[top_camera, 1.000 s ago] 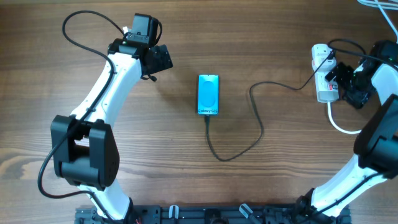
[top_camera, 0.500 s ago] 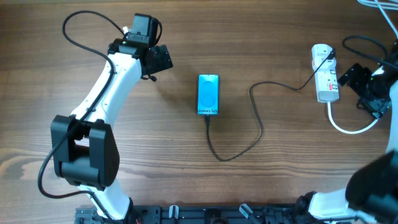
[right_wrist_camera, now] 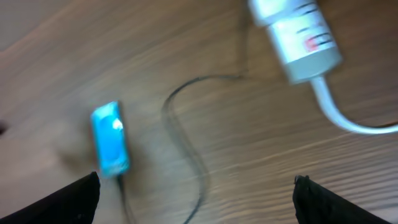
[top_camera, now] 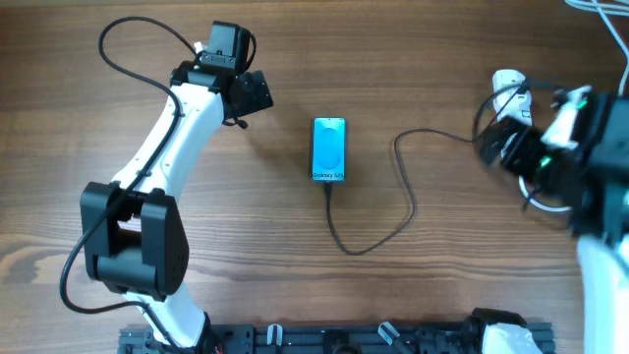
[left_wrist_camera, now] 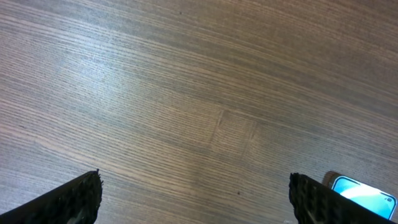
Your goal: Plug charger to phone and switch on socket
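Slack explains most of the layout. The charger [top_camera: 408, 197] leaves the near edge of the phone [top_camera: 329, 149], where its tip appears to be seated already. From there it drops toward the near side, curls right and back up in a loose loop, then runs right toward the socket [right_wrist_camera: 297, 34], so nothing tugs on the handset. The phone lies flat and face up around the middle of the wooden table [top_camera: 442, 295], screen lit cyan, long axis running near to far. The socket sits at the far right with its white lead [right_wrist_camera: 339, 115] trailing from one end. From above, the right arm covers most of it and that side is smeared by blur, so whether its red-marked switch is on cannot be read. The right gripper [right_wrist_camera: 199, 199] hangs above the table between phone and socket, nearer the socket, its fingers spread wide and holding nothing. That suits a push on the switch rather than a grasp, and I judge the switch step to be over, as the gripper has risen and is drawing back. The left gripper [left_wrist_camera: 196, 193] sits far and left of the phone, well apart from the cable, fingers likewise spread over bare wood. Only a corner of the lit screen shows in its view, and it is probably kept clear because the work is on the right.
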### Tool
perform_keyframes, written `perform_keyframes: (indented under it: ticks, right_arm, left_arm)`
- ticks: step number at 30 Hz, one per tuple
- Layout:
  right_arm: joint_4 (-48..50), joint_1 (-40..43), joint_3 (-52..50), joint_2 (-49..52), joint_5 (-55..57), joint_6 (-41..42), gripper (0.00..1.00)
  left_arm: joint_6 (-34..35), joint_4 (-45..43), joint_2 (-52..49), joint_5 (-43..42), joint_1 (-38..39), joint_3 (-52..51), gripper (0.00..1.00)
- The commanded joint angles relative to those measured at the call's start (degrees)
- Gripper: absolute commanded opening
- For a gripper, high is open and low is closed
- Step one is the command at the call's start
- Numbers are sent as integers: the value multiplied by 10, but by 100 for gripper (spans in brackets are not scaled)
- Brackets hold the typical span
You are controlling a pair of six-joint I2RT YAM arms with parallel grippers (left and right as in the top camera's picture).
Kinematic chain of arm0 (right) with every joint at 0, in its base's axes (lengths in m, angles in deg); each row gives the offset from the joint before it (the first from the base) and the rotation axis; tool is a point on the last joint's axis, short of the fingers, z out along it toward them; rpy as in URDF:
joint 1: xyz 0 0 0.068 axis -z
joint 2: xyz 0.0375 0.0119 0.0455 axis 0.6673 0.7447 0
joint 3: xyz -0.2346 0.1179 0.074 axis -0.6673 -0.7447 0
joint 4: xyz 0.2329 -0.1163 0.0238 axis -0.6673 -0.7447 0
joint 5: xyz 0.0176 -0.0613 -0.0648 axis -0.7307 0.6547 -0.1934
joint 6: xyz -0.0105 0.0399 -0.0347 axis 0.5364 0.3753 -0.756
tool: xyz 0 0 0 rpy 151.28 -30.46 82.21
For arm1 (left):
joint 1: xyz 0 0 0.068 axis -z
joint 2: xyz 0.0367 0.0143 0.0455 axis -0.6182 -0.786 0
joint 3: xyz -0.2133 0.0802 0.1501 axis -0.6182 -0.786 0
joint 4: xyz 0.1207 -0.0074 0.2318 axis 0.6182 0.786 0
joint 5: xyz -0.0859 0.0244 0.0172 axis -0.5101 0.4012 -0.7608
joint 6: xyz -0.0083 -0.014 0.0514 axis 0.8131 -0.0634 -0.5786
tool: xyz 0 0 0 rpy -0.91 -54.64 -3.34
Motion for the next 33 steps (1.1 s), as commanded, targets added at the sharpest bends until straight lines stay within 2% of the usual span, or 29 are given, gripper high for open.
perform_keyframes:
  ticks: [1, 8, 19, 27, 33]
  right_arm:
    - [12, -67, -57, -57, -12, 28, 100]
    - [9, -91, -74, -72, -12, 30, 100]
    - [7, -91, -74, -16, -9, 27, 100]
    - [39, -92, -74, 9, -10, -25, 100]
    - [107, -92, -96, -49, -10, -97, 100]
  left_arm:
    - [5, 0, 2, 11, 0, -2, 100]
    - [5, 1, 2, 11, 0, -2, 100]
    - [5, 0, 2, 11, 0, -2, 100]
    - [5, 0, 2, 11, 0, -2, 100]
    - [5, 1, 2, 11, 0, -2, 100]
